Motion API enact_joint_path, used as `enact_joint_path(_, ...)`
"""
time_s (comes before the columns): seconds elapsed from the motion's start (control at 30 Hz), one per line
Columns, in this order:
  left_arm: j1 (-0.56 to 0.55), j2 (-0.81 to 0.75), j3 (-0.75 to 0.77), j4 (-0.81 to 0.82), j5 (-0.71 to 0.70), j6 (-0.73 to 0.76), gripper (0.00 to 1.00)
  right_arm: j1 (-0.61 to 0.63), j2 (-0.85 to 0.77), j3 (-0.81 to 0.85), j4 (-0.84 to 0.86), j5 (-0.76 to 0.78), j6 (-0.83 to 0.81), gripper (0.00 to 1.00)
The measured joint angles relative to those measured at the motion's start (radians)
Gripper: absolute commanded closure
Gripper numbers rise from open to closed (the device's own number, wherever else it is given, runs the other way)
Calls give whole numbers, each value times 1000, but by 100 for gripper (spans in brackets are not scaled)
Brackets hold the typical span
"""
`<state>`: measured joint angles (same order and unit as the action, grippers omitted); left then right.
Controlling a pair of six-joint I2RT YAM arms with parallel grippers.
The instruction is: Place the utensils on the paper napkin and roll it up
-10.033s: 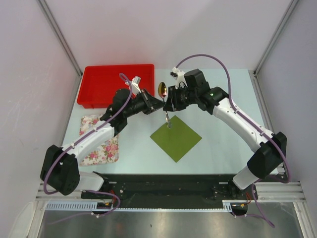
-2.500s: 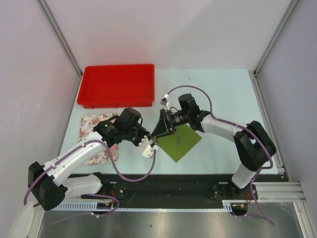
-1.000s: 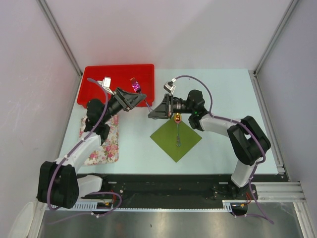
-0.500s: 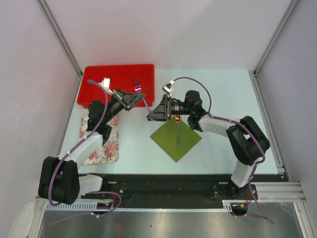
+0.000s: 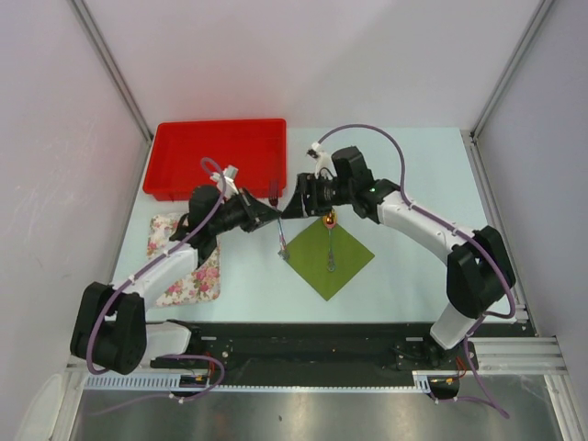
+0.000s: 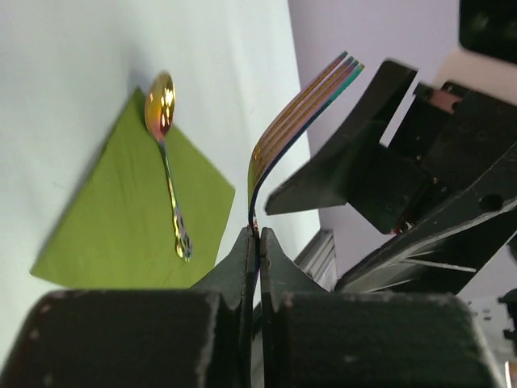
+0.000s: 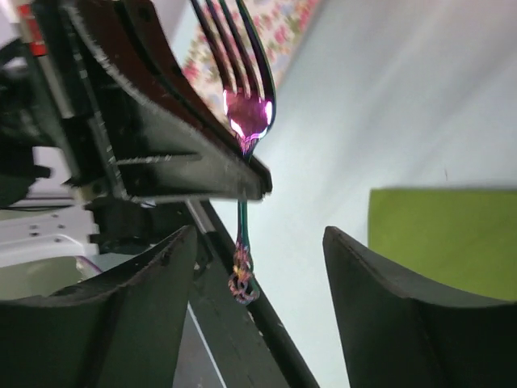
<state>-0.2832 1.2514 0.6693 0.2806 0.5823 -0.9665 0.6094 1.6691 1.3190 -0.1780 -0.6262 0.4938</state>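
Observation:
The olive-green paper napkin [image 5: 326, 262] [image 6: 121, 218] [image 7: 444, 234] lies flat as a diamond on the table. A golden-orange spoon [image 5: 329, 241] [image 6: 166, 153] rests on it, bowl towards the far side. My left gripper [image 5: 268, 219] [image 6: 257, 233] is shut on the thin handle of a pink-purple fork [image 5: 282, 246] [image 6: 303, 105] [image 7: 242, 89], held roughly level above the table just left of the napkin. My right gripper [image 5: 292, 207] [image 7: 260, 234] faces it with its jaws open on either side of the fork's handle end, not touching it.
A red tray [image 5: 216, 156] stands at the back left. A floral pink and white cloth [image 5: 188, 266] [image 7: 250, 32] lies at the left under my left arm. The two grippers nearly touch above the napkin's left corner.
My left gripper has shut on the fork and my right gripper has opened and let it go. The left arm has swung from the red tray towards the napkin.

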Motion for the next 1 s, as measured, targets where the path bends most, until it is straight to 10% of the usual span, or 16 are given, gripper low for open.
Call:
enact_joint_path(0.3, -90, 42, 1, -51, -19, 32, 100, 80, 2, 0, -153, 156, -50, 63)
enact_joint_path(1.0, -93, 63, 3, 46, -23, -13, 100, 94, 14, -6, -123, 170, 11, 81)
